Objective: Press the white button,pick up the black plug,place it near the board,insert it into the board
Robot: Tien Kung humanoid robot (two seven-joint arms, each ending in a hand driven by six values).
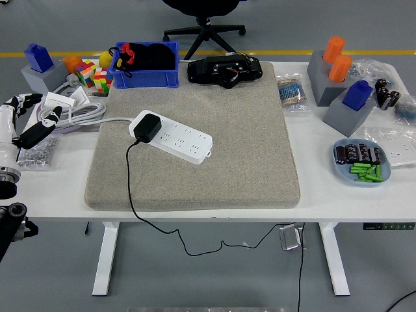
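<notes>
The black square plug point(147, 126) sits in the left end of the white oblong power strip point(174, 135) on the grey felt mat point(195, 130); strip's long axis runs down-right. We see our left hand point(29, 123) w/ fingers spread, empty, well left of it, so nearer; right arm not seen.

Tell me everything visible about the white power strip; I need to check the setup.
The white power strip is a long, flat, plastic-looking bar lying diagonally on the beige mat. Rows of sockets run along its top. A black plug sits in its left end, black cord trailing off the table's front edge. The strip's own white cable leaves leftward. No hand touches it.
</notes>
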